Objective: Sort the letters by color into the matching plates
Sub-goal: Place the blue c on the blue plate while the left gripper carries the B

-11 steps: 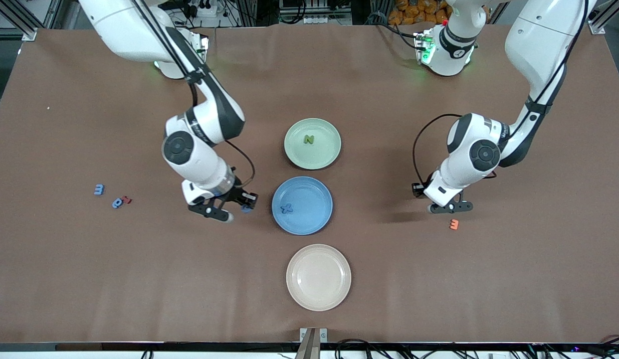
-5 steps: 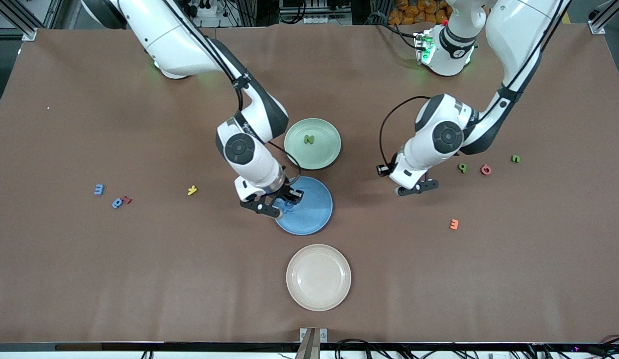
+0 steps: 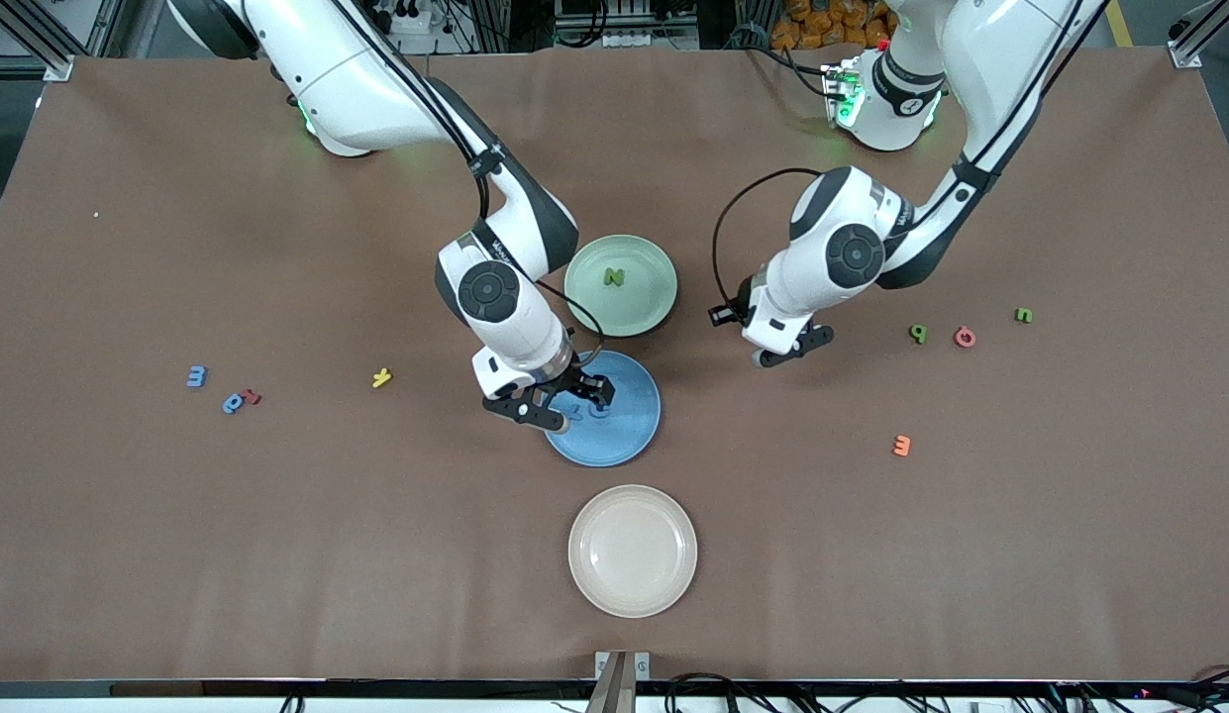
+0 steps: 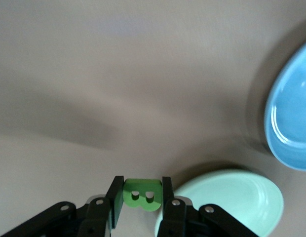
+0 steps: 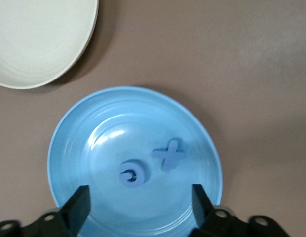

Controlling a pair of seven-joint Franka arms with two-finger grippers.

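Observation:
My right gripper is open low over the blue plate, at its edge toward the right arm's end. In the right wrist view the gripper stands above the plate, where a round blue letter and a blue X lie. My left gripper is shut on a green letter B and hangs above the table beside the green plate, which holds a green N. Two blue letters and two green letters lie on the table.
A beige plate lies nearer to the front camera than the blue plate. A yellow letter, a red one, a pink one and an orange one lie on the brown table.
My right gripper carried a blue letter over the blue plate and opened; the letter now lies in the plate. My left gripper moved with the green B toward the green plate.

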